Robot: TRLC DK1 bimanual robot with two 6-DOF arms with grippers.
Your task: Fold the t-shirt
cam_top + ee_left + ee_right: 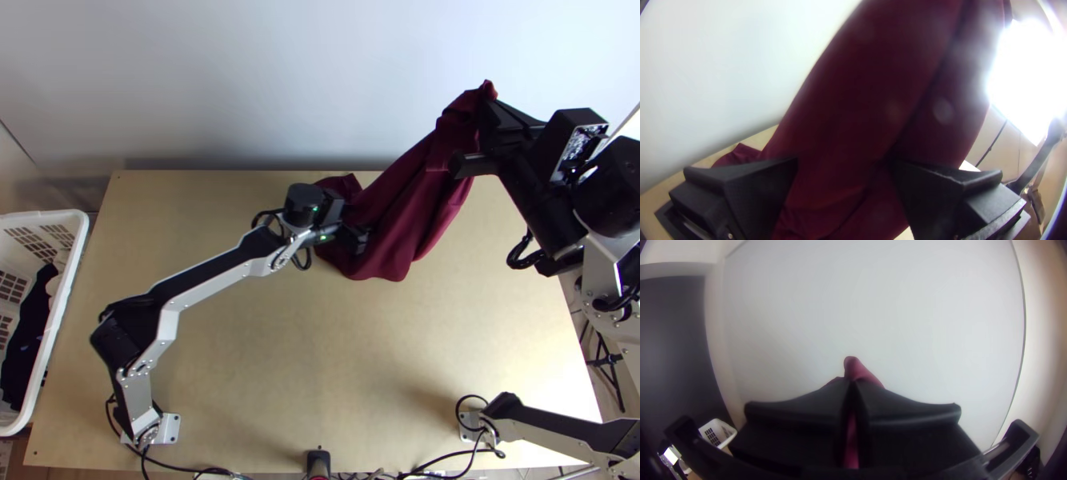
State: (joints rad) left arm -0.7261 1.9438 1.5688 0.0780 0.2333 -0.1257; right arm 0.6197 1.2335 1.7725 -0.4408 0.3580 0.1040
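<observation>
T-shirt (408,208): is slanting from the clamped fingers of the right gripper (853,386) down to the table (320,360), probably proving soft, light and floppy, seemingly inviting a lower-edge pinch by the left gripper's (844,161) parted fingers.

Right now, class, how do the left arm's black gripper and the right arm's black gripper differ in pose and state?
The left arm's black gripper has open jaws; the right arm's black gripper has its jaws shut on the dark red cloth t-shirt. The left gripper is low, near the light wooden table; the right gripper is raised high above it. Both have wide flat fingers.
</observation>
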